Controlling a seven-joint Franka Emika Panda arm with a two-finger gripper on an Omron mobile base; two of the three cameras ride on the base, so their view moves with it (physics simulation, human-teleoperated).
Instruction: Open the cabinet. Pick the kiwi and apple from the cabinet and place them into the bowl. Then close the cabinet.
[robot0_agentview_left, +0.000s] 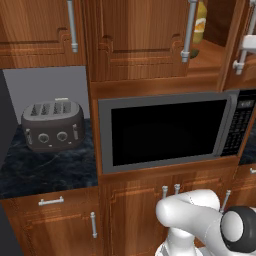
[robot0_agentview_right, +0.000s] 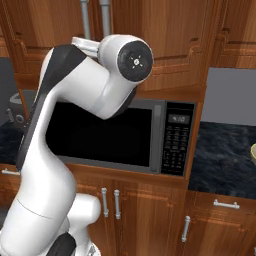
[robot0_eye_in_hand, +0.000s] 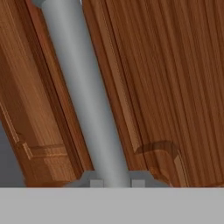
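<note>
Left base view: the cabinet (robot0_agentview_left: 135, 40) above the microwave (robot0_agentview_left: 167, 131) is partly open. Its left door is shut, while the right door is swung out at the far right edge, exposing the shelf. On that shelf stands a yellow bottle (robot0_agentview_left: 201, 20), and just below it, half masked by the left door's bar handle (robot0_agentview_left: 189, 30), lies a small dark green shape judged to be the kiwi (robot0_agentview_left: 194, 52); identification is not certain. A toaster (robot0_agentview_left: 52, 125) sits on the dark counter to the left, well apart from the work. Right base view: the arm (robot0_agentview_right: 75, 100) rises from the lower left and bends up across the microwave front towards the two silver handles at the top, a posture consistent with hauling a door outward. The bowl (robot0_agentview_right: 253, 152) shows as a pale sliver at the right edge, on the counter (robot0_agentview_right: 225, 150) right of the microwave, placed low and clear to receive fruit later. Hand view: the gripper (robot0_eye_in_hand: 117, 183) is set narrow, its tips to either side of the grey door handle (robot0_eye_in_hand: 83, 87), which runs up between two panelled wood faces. The clamp on the bar is what controls the door. Judgement: the opening step is in hand, and fruit transfer has not begun.
</note>
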